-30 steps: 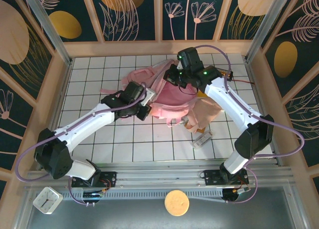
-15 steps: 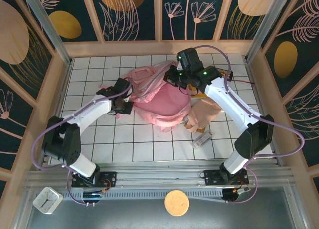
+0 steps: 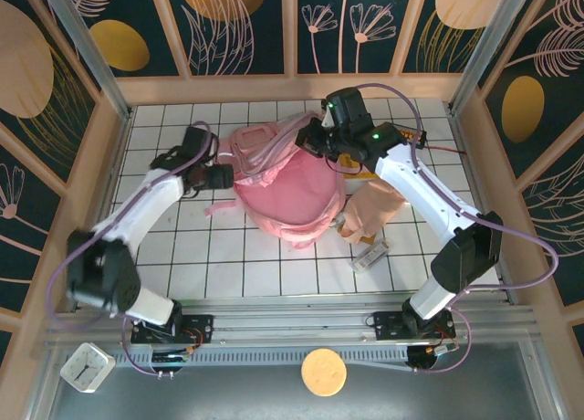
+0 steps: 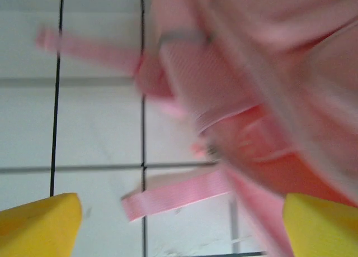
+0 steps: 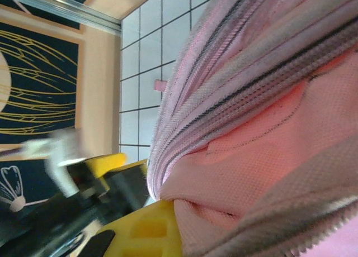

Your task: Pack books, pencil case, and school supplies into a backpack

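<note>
The backpack (image 3: 287,196) lies slumped in the middle of the white-tiled bench (image 3: 182,246), and both arms reach in to it from the near edge. The left arm (image 3: 146,201) rises from its base, folds at an elbow well to the backpack's near left, then runs in a long slant away from the base to a wrist level with the backpack's far left corner. There it bends so that the left pincer (image 3: 222,176) points sideways at the backpack's left flank, just beside the fabric. In its wrist view the yellow fingers (image 4: 39,226) stand wide apart at the lower corners and hold nothing. Between them are bare tiles and a loose pink strap (image 4: 179,193) lying flat on the left of the backpack's blurred bulk. The right arm (image 3: 429,196) climbs from its base to an elbow at the backpack's near right, stretches diagonally over the right side, and curls over at the wrist above the far edge. The right pincer (image 3: 315,139) is closed at the backpack's far rim. Its wrist view shows ribbed pink fabric and zip tape bunched hard against a yellow finger (image 5: 148,229), so it appears to pinch that rim. The pencil case (image 3: 374,210) rests against the backpack's right side. A whitish block (image 3: 370,256) lies on the tiles just nearer than the pencil case, at the backpack's near right.
</note>
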Action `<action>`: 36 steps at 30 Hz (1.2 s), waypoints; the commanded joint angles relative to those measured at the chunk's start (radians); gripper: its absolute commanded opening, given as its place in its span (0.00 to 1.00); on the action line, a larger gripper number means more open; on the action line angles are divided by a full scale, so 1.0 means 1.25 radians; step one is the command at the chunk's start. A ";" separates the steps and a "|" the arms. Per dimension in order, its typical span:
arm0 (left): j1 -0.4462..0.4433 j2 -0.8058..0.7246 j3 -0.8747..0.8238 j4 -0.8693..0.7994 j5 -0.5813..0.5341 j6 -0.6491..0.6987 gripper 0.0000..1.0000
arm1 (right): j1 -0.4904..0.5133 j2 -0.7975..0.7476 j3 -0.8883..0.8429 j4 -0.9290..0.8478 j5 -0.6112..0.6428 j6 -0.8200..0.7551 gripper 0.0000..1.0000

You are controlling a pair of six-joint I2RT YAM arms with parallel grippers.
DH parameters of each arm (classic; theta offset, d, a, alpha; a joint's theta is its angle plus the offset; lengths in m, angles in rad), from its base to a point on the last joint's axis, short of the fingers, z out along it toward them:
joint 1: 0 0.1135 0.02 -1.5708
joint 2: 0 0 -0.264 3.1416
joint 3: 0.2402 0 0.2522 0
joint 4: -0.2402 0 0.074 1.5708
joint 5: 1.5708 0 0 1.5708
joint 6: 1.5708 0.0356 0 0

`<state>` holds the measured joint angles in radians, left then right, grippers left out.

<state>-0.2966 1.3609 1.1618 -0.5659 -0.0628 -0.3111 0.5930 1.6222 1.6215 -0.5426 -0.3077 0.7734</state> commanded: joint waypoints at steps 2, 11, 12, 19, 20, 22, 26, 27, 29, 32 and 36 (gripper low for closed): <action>-0.056 -0.190 -0.056 0.165 0.139 0.077 0.99 | 0.011 0.041 0.076 0.114 -0.052 0.019 0.00; -0.213 -0.077 -0.024 0.149 0.013 0.199 0.99 | 0.035 0.144 0.200 0.113 -0.135 0.006 0.00; -0.212 -0.064 -0.021 0.152 0.015 0.204 0.99 | 0.037 0.148 0.199 0.120 -0.144 0.011 0.00; -0.212 0.064 0.018 0.152 -0.123 0.201 0.72 | 0.040 0.151 0.191 0.138 -0.187 0.017 0.00; -0.212 0.082 0.029 0.141 -0.152 0.192 0.38 | 0.038 0.149 0.190 0.131 -0.190 0.012 0.00; -0.211 0.114 0.056 0.115 -0.232 0.164 0.00 | 0.034 0.143 0.181 0.106 -0.194 -0.002 0.02; -0.178 0.128 0.105 0.039 -0.342 0.096 0.00 | 0.006 0.089 0.122 0.046 -0.163 -0.033 0.38; -0.157 0.120 0.114 0.015 -0.356 0.073 0.00 | -0.007 0.064 0.094 0.029 -0.149 -0.041 0.44; -0.114 0.092 0.116 -0.013 -0.373 0.043 0.00 | -0.032 0.004 0.027 0.005 -0.121 -0.052 0.51; -0.086 0.049 0.105 -0.041 -0.419 0.033 0.00 | -0.108 -0.088 -0.086 -0.014 -0.098 -0.057 0.54; -0.082 0.036 0.076 -0.078 -0.433 0.004 0.00 | -0.202 -0.143 -0.155 -0.086 -0.016 -0.077 0.54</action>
<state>-0.3973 1.4448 1.2671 -0.5995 -0.5224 -0.2428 0.3836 1.4750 1.4620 -0.5747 -0.4137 0.7177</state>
